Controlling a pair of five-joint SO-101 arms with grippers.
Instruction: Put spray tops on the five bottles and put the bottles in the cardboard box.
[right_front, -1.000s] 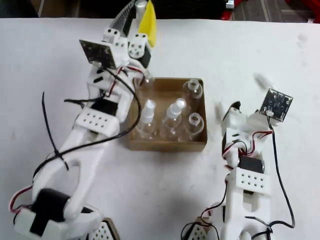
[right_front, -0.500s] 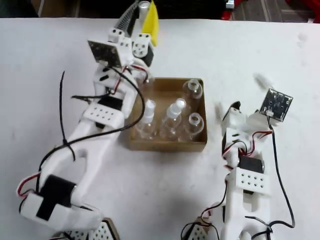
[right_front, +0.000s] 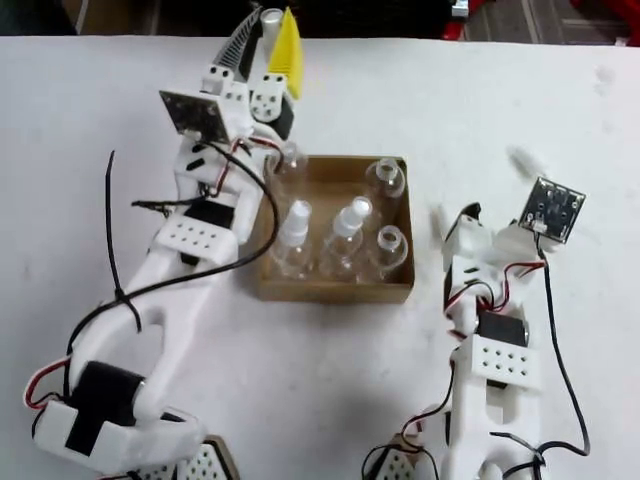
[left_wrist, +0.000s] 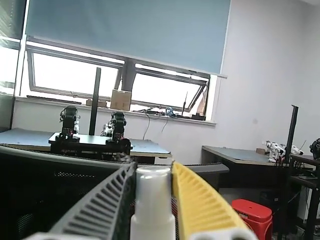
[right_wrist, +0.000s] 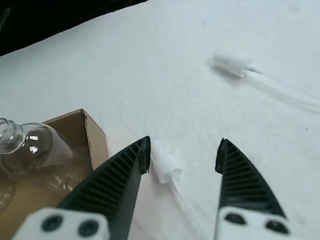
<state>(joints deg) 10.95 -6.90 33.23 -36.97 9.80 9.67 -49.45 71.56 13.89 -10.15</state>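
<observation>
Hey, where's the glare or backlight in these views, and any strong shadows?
Left wrist view: bright windows glare behind the spray top in the left gripper. Right wrist view: glints on the clear bottle in the cardboard box; only faint shadow beside the loose spray top. High view: even light on the white table.

left tool (left_wrist: 152, 200) | clamps white spray top (left_wrist: 153, 200) | red stool (left_wrist: 253, 215) beyond

The cardboard box (right_front: 336, 291) is matt brown paperboard; the bottles (right_front: 386, 180) in it are clear, glossy plastic; the spray top (left_wrist: 152, 200) is smooth white plastic; the left gripper (right_front: 272, 18) has ribbed, matt plastic jaws; the desk (right_front: 500, 90) looks matt white, faintly textured.
</observation>
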